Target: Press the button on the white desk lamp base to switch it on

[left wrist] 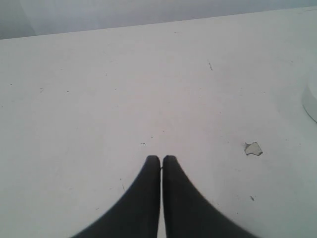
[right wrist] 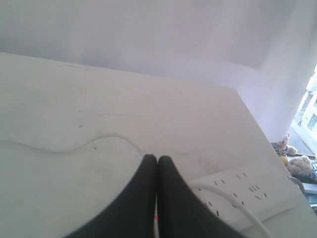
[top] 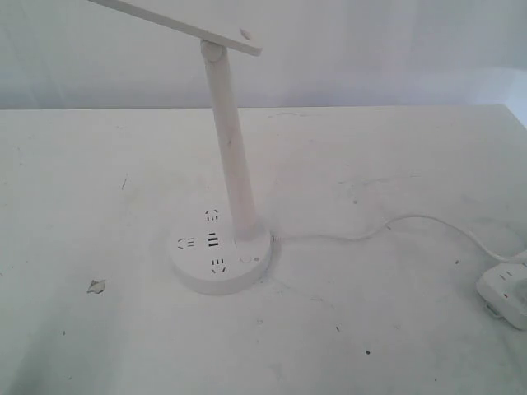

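- We see our left gripper (left wrist: 161,158) with its two black fingers pressed together, tip to tip, gripping nothing; it hangs above the scuffed white table (left wrist: 99,99).
- Our right gripper (right wrist: 157,158) is the same: its dark fingers are closed against each other and hold nothing.
- Just beside the right gripper lies the small white power-strip block (right wrist: 237,191), with a thick white cable crossing its face.
- Near the left gripper, a little ahead of its tips, a small pale chip (left wrist: 253,148) lies flat on the table.
- Farther ahead of the right gripper, a thin white cord (right wrist: 64,148) snakes over the table, and the exterior view shows it running from the strip to the lamp.
- Beyond the chip, well apart from the left gripper, the curved rim of the round flat white desk lamp base (left wrist: 312,101) just shows.
- The base lies between the two grippers, well apart from both.
- The small round white button (top: 245,260) sits flush on the base's top near the rim, just beside the foot of the upright white stem (top: 235,156), on the right gripper's side of the dark sockets.
- Farthest up, the flat white lamp head (top: 189,25) tilts over the stem.
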Controlling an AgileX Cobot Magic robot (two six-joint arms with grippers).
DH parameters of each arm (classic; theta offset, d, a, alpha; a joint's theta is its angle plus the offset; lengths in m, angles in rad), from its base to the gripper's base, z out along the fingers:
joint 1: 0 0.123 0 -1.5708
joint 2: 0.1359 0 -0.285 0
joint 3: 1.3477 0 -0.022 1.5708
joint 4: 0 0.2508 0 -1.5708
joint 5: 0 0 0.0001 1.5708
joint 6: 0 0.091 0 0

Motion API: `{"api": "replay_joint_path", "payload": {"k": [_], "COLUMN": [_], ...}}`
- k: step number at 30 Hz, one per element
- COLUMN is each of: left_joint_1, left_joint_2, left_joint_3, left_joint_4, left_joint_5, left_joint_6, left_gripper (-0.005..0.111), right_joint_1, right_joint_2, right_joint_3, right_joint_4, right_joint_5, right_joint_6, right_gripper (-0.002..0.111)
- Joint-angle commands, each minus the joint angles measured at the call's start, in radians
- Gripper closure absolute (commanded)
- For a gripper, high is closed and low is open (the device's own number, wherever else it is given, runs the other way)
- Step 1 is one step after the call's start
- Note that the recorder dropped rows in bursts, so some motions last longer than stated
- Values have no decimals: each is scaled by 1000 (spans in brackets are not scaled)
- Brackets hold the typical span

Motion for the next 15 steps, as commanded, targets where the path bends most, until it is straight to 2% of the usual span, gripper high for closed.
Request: {"api": "replay_joint_path", "payload": {"k": [1,4,6,15], "left_joint_1": [0,0,0,0], "left_joint_2": [-5,-5,-5,-5], "left_joint_3": [-3,-3,-3,-3], "left_joint_4": [-8,-8,-8,-8], "left_joint_5": [-6,-6,-6,-6], "left_joint_6": [-2,-2,-2,-2], "left_gripper": [106,106,106,106], "right_joint_1": [3,3,3,3], "right_joint_2": [-6,-6,-6,-6], "right_joint_3": [5,5,5,5], "right_joint_4": [3,212,243,243], "right_joint_5": [-63,-175,-199,-275], "right_joint_6": [-6,216,347,371], "right_gripper": [108,108,108,108]}}
